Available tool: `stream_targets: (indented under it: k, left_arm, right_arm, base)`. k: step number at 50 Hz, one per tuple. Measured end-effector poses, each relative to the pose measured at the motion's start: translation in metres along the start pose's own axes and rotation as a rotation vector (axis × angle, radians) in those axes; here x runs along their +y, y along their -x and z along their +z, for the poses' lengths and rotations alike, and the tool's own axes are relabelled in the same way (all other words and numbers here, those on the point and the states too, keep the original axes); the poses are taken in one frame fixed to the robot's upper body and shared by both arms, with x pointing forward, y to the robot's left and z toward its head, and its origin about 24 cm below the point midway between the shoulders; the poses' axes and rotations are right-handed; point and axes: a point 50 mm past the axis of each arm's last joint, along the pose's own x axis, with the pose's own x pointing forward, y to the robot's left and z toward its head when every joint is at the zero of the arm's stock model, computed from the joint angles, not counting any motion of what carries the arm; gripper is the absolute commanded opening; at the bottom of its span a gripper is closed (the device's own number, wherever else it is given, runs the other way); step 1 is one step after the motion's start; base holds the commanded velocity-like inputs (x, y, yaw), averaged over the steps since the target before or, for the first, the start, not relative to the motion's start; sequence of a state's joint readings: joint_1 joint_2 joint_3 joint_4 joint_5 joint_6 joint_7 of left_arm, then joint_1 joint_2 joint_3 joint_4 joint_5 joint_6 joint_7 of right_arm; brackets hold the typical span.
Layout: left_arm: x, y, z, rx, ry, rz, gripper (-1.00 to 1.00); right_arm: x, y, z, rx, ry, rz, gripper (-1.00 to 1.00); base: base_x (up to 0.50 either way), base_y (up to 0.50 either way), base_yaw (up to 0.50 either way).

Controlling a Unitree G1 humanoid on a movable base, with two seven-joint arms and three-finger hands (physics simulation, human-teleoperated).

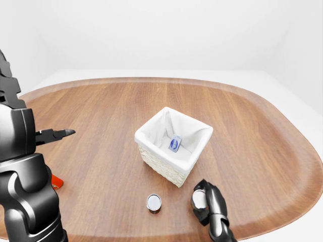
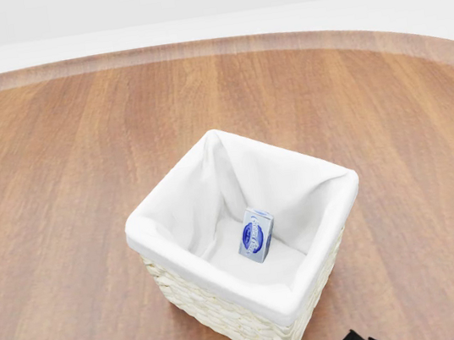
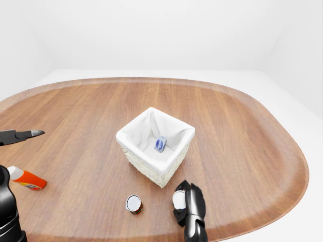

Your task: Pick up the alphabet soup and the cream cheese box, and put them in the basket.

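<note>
The basket (image 2: 313,290) holds the cream cheese box (image 2: 255,235). Eye views alone show a can (image 3: 133,203) at seven o'clock, and the right hand (image 1: 206,200) seemingly clasping something pale.

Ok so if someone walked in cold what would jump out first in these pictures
A white-lined wicker basket stands mid-table with the small blue cream cheese box inside it. Below it in the left-eye view, the right hand has its fingers round something pale, beside a can standing on the wood.

right hand (image 3: 182,201) curled low, left hand (image 1: 56,134) extended
</note>
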State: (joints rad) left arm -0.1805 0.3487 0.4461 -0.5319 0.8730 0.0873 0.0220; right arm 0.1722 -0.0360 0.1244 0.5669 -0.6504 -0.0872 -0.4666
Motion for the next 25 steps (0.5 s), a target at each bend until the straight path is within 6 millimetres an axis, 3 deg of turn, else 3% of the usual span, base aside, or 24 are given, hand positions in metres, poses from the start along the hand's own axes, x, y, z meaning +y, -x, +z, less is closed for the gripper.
stream_targets:
  k: [25]
  left_arm:
    - [0.000, 0.001, 0.001, -0.003, 0.002, -0.009, 1.00]
  right_arm:
    - [-0.023, -0.010, 0.002, 0.053, -0.212, -0.069, -1.00]
  base:
    - [0.00, 0.00, 0.00]
